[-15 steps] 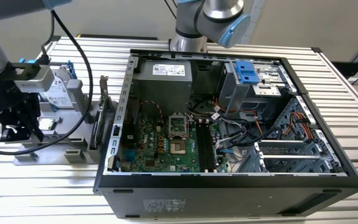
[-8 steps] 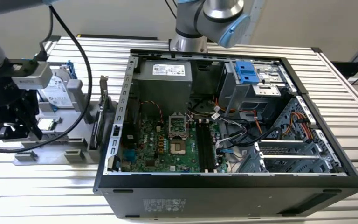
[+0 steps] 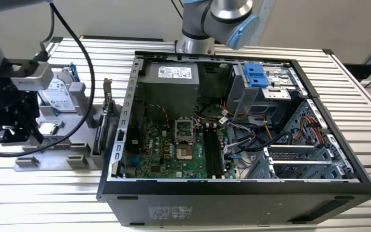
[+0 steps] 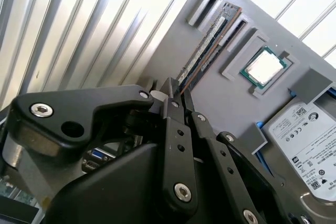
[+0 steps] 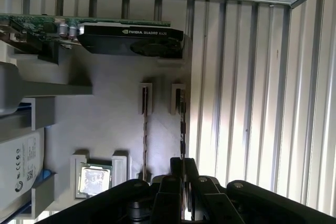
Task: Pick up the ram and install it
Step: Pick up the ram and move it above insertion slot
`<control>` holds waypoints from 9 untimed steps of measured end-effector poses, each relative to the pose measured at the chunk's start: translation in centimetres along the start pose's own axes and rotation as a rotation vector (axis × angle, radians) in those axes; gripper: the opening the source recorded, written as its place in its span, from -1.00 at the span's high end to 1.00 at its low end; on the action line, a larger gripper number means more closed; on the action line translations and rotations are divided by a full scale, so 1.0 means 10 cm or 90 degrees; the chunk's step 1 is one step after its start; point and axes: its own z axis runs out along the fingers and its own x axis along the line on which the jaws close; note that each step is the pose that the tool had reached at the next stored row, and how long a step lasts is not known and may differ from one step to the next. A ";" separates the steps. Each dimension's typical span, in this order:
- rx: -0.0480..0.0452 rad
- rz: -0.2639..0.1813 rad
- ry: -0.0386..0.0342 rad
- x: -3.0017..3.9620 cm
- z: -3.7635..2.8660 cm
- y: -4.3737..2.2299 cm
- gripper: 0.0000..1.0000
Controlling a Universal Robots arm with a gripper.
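ram (image 5: 182, 124) is held on edge above the grey tray (image 5: 105, 124); in the first wrist view i see my gripper (image 5: 183, 163) pinched nearly closed on its end.

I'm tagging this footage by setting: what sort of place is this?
Probably a robotics lab bench for computer-assembly trials: an open black desktop case lies on a slatted aluminium table, and a grey fixture beside it holds a thin dark ram stick, a square processor chip and a hard drive.
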 end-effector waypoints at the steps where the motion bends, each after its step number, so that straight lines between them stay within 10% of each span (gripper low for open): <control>1: 0.0001 0.000 -0.0001 0.000 -0.005 0.000 1.00; 9: -0.0001 0.000 0.0000 -0.001 -0.036 0.001 1.00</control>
